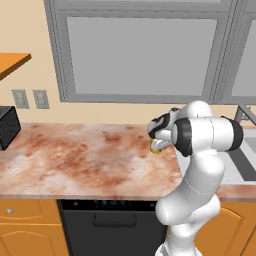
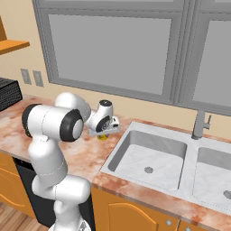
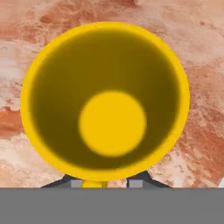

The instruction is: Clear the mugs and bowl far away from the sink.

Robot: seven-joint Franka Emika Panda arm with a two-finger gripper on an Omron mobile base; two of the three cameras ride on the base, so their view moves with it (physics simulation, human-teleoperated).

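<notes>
Here yellow mug (image 3: 105, 96) upright on counter (image 1: 75, 155), inside bare.

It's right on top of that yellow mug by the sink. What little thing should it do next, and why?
Probably finish closing, then lift. The gripper hangs straight over the yellow mug, its fingertips straddling the handle, and the mug stands on the counter beside the sink, where it shouldn't stay.

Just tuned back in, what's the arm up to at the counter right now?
The gripper is down over the yellow mug on the marbled counter, just left of the sink. The hand view looks straight down into the mug, with the fingertips at its near rim. Whether it's actually gripped isn't clear.
</notes>
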